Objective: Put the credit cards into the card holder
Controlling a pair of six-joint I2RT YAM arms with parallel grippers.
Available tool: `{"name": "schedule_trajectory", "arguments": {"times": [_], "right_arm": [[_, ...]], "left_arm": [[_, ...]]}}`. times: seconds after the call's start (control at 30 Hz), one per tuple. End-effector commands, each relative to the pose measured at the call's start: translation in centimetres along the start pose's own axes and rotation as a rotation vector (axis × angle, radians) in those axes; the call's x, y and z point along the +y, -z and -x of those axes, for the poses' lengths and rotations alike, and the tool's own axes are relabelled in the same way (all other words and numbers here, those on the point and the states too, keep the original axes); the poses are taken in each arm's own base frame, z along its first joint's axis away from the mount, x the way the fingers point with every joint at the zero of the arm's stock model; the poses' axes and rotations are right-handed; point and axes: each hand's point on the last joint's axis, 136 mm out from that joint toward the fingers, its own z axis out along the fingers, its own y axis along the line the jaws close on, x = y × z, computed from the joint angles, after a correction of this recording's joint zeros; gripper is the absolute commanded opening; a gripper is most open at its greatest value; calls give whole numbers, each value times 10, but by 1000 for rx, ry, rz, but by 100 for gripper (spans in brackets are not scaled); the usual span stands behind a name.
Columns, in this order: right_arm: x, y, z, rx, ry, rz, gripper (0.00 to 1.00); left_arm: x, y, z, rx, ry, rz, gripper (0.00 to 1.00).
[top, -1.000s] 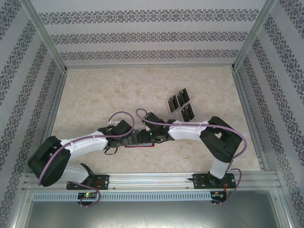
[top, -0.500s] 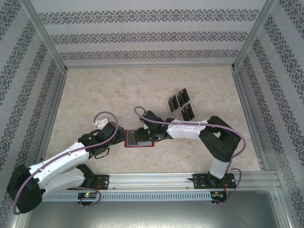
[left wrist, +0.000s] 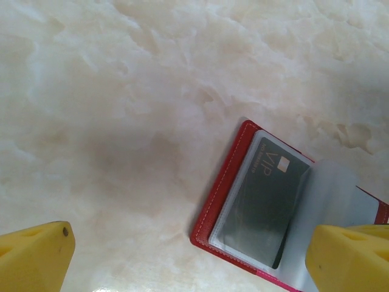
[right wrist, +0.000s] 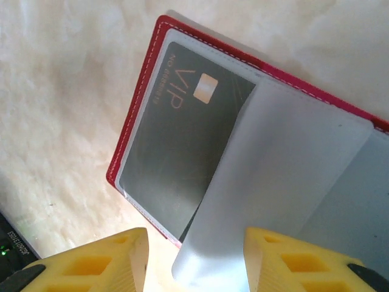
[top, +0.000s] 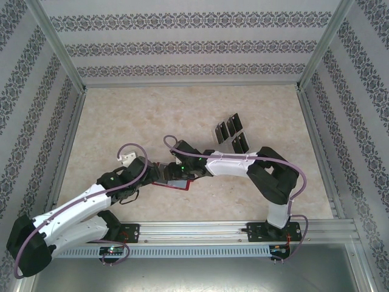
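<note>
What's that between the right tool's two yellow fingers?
A clear plastic sleeve of the red wallet, next to the black card tucked inside. The right wrist view shows it.

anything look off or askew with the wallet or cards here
In the open red leather-like wallet, one clear plastic sleeve stands lifted, crossing a corner of the dark VIP card and reaching into the right gripper. The loose black cards lie slanted in a cluster.

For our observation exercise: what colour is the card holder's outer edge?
Red, with pale stitching; the card holder shows best in the right wrist view.
</note>
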Motion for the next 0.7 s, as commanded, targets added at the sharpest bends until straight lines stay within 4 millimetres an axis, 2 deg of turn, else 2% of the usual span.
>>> {"name": "schedule_trajectory", "arguments": {"times": [0.0, 0.33, 0.5, 0.57, 0.67], "right_arm": [[16, -4, 4, 11, 6, 24, 46], [60, -30, 36, 22, 33, 91, 46], [84, -26, 61, -13, 57, 124, 46], [85, -19, 68, -35, 55, 119, 47], [68, -5, 68, -59, 30, 72, 46]], "left_arm": [[5, 2, -1, 2, 31, 4, 100], [6, 22, 15, -55, 63, -26, 100], [9, 30, 21, -82, 84, -33, 100], [10, 32, 23, -87, 80, -27, 100], [13, 34, 25, -97, 70, -9, 100]]}}
